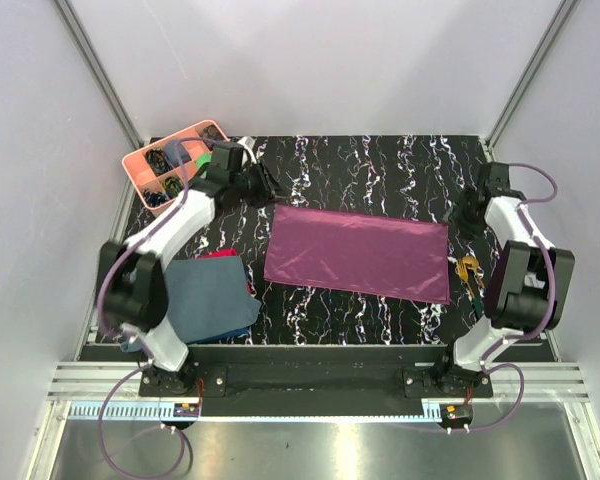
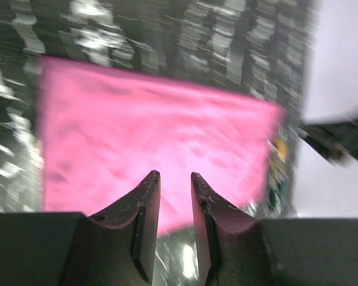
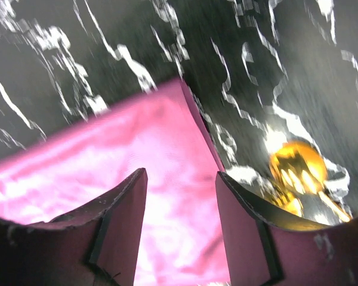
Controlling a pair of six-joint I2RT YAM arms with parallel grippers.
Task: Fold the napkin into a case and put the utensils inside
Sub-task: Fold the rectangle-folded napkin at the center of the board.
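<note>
Between the left fingers [image 2: 144, 201] we see only a narrow gap with nothing in it, so they stand slightly parted and grip nothing. The wrist view there is blurred, but the tips are well above the cloth below them. The right fingers [image 3: 126, 205] stand wider apart, also with nothing between them, and pink cloth shows through the gap. From above, the left fingers [image 1: 270, 186] sit near the far left corner of the napkin [image 1: 358, 252]. The right fingers [image 1: 462, 212] sit near its far right corner. The napkin lies flat as a long plum-purple rectangle across the middle of the black, white-veined surface [image 1: 380, 165], with its long sides running left to right. In the right wrist view its far right corner [image 3: 182, 83] ends in a clean point against the dark marble pattern. The utensils [image 1: 470, 272] lie on the surface just beside the napkin's right short edge, golden-orange with dark green handles. One golden head [image 3: 298, 162] shines close to the right fingers. Further out on the left, a slate-blue cloth [image 1: 212, 298] lies near the front edge beside the left arm [image 1: 170, 225]. A red cloth [image 1: 225, 256] peeks out at its far side. A pink tray [image 1: 130, 165] of small items sits at the far left corner.
</note>
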